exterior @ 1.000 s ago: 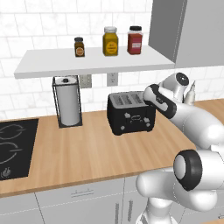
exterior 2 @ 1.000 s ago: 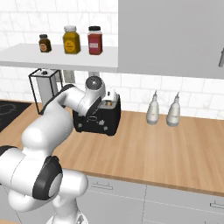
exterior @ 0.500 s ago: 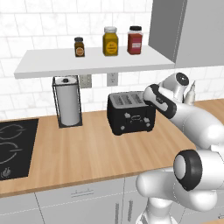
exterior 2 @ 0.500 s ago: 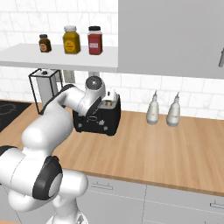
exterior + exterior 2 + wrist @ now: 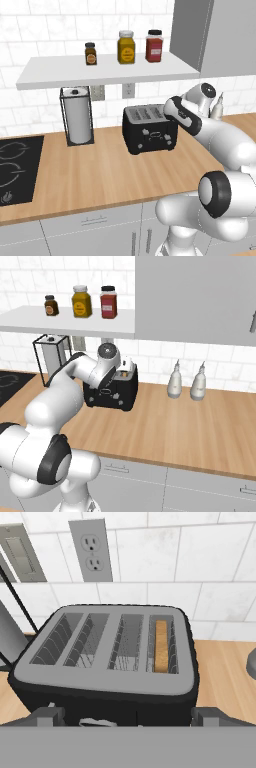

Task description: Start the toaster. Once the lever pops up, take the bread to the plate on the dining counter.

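the black toaster [image 5: 150, 131] stands on the wooden surface [image 5: 105, 175] close to the tiled wall, under a white shelf [image 5: 105, 74]. seen from the hand, its grey top has four slots side by side, and the bread [image 5: 161, 645] sits down inside the one at the right edge of that view — a tan edge showing between the wire guides, the other three slots bare. the toaster's front, with small pale knobs and an oval mark, faces out toward the surface's edge in the left base view.

the pincer [image 5: 128, 716] hangs just in front of and above the toaster's front face, its two dark tips spread wide apart, one near each lower corner of the hand view, pinching nothing. in the base views the arm bends over from the toaster's right side, its wrist close against the toaster's upper right end; whether it touches the casing cannot be told.

left of the toaster stands a paper towel roll [image 5: 77, 121] in a black wire holder, and beyond that a black hob [image 5: 15, 167] set into the surface. on the shelf sit three jars [image 5: 126, 47] — a small dark one, a yellow one, a red one. to the toaster's right, two pale bottles [image 5: 186, 381] stand by the wall, well apart from it. a wall socket [image 5: 90, 545] shows on the tiles behind the toaster.
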Tool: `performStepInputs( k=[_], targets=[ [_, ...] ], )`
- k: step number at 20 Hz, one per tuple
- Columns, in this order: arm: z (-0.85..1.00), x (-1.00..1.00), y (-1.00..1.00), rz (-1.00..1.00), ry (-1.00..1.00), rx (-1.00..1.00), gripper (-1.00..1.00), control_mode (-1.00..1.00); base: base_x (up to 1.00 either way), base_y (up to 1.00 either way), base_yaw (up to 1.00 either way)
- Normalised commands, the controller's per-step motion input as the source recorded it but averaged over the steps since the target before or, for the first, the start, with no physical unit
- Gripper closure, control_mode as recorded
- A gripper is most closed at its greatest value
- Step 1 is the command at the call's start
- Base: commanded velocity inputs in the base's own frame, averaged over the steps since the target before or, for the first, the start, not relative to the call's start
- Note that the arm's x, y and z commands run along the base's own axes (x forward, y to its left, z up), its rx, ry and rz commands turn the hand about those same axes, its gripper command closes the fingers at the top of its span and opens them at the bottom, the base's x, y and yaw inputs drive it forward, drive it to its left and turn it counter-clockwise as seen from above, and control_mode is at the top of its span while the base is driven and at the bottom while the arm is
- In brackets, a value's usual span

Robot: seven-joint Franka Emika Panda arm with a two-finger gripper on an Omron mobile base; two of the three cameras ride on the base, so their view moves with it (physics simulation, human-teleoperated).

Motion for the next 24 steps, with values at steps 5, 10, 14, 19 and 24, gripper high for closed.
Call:
performStepInputs(
  k=[5, 10, 14, 19, 24],
  targets=[
    [0.00, 0.00, 0.00, 0.00, 0.00, 0.00, -1.00, -1.00, 0.00, 0.00, 0.00],
    [0.00, 0.00, 0.00, 0.00, 0.00, 0.00, -1.00, -1.00, 0.00, 0.00, 0.00],
    [0.00, 0.00, 0.00, 0.00, 0.00, 0.00, -1.00, -1.00, 0.00, 0.00, 0.00],
    [0.00, 0.00, 0.00, 0.00, 0.00, 0.00, -1.00, -1.00, 0.00, 0.00, 0.00],
    [0.00, 0.00, 0.00, 0.00, 0.00, 0.00, -1.00, -1.00, 0.00, 0.00, 0.00]
  ],
)
